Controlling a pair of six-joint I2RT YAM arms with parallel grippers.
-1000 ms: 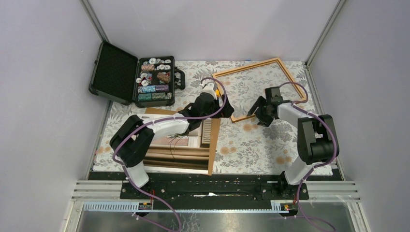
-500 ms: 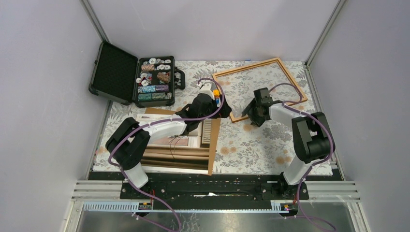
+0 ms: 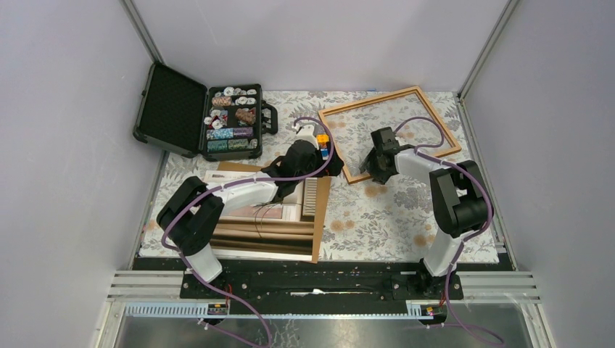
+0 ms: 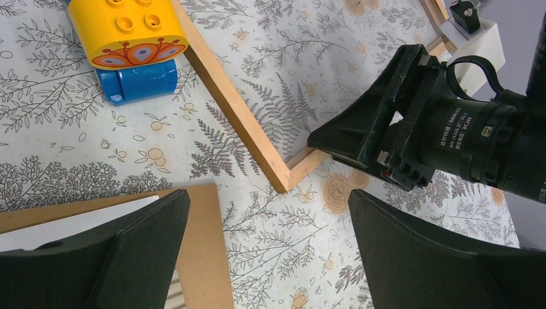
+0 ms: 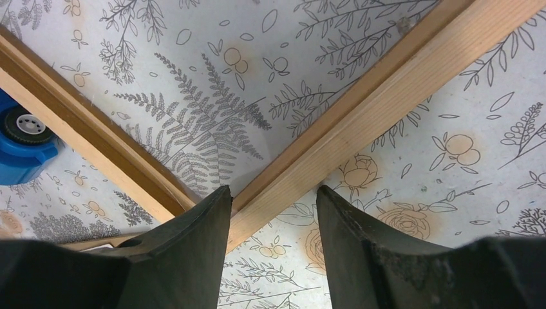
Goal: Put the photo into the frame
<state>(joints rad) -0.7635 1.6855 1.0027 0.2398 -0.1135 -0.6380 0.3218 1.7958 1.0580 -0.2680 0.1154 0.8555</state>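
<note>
Right gripper [image 5: 269, 193] straddles the frame [image 5: 393, 90] at its corner, jaws part-open, contact unclear; left gripper [image 4: 267, 196] spread wide, empty.

Seen from above, the left arm [image 3: 239, 190] rises from its base at lower left and reaches toward the centre of the picture. Its forearm is nearly level and its wrist bends down. The left gripper [image 3: 326, 163] is held well above the table with jaws spread wide; its wrist view shows the two dark fingers [image 4: 103, 257] in the bottom corners. The right arm [image 3: 453, 199] folds up from lower right, elbow high, forearm running up and left. The right gripper [image 3: 371, 170] points down, jaws partly apart.
</note>
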